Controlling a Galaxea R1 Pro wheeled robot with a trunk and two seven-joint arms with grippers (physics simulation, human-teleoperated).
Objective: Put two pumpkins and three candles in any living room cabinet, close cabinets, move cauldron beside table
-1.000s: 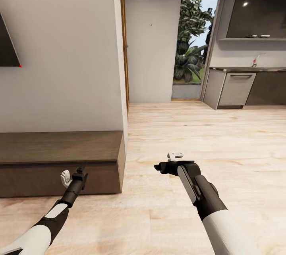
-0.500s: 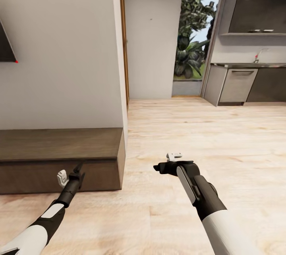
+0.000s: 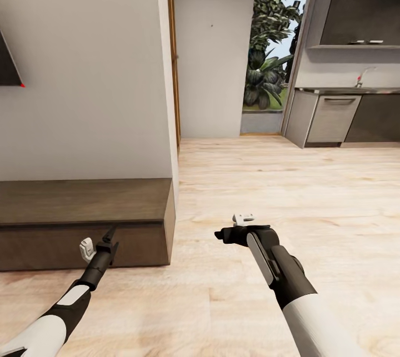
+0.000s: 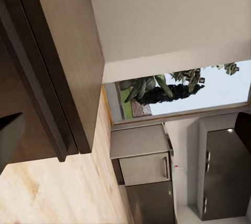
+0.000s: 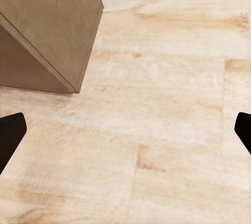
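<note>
Here the cabinet (image 3: 83,218) sits on pale wooden floor (image 3: 289,190) against a wall (image 3: 83,68).

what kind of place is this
Likely an open-plan home: a living area with a low wooden cabinet below a wall screen, light wood floor, and a kitchen counter with tap beside a garden door.

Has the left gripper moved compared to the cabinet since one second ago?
Barely. The left gripper stays at the cabinet's front, near its right end. The whole head view shifted, so the camera moved, not the gripper relative to the cabinet.
</note>
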